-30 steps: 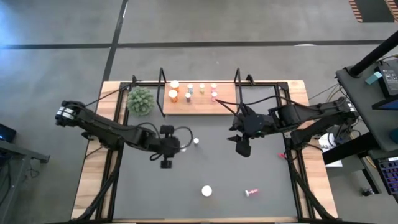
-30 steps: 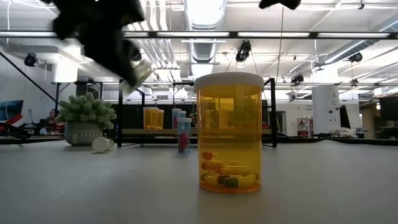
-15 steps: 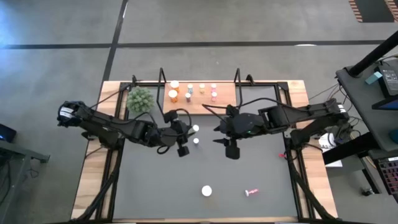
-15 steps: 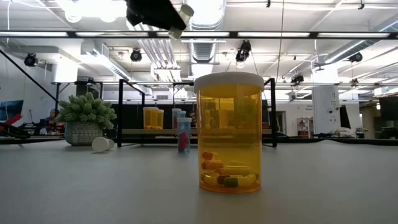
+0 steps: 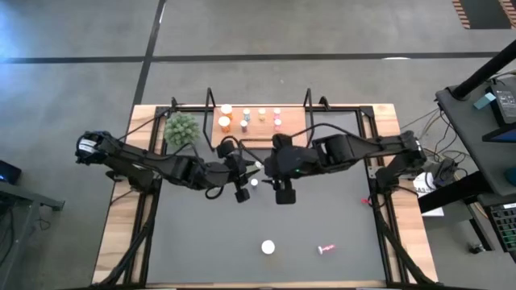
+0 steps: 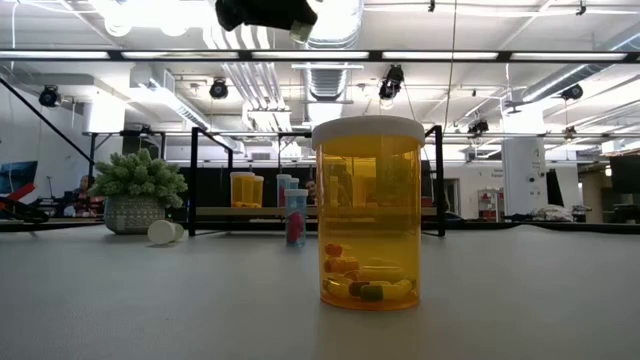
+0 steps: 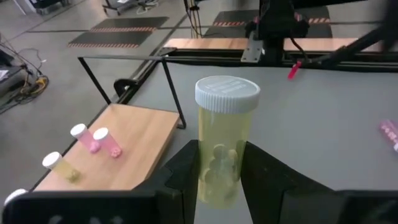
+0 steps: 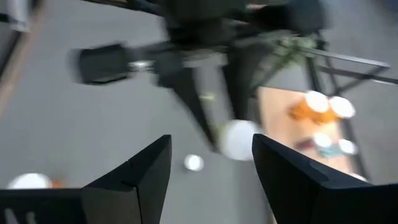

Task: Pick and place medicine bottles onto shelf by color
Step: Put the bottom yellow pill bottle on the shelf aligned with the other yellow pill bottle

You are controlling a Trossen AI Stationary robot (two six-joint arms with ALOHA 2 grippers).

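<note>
Left wrist view: left gripper [image 7: 221,171] jaws pinching a yellow-green cylindrical medicine bottle with white cap [image 7: 224,140], upright, above the dark grey tabletop [image 7: 323,124]. Right gripper [image 8: 211,165] jaws spread, empty, facing it. Beyond, light wooden shelf board with black wire end frames [image 5: 260,129] carries more bottles.

No lettering, label, brand, number or sign can be read anywhere in these views, neither on the medicine bottles [image 5: 251,118], nor on the shelf [image 5: 262,137], nor in the room behind the table.
</note>
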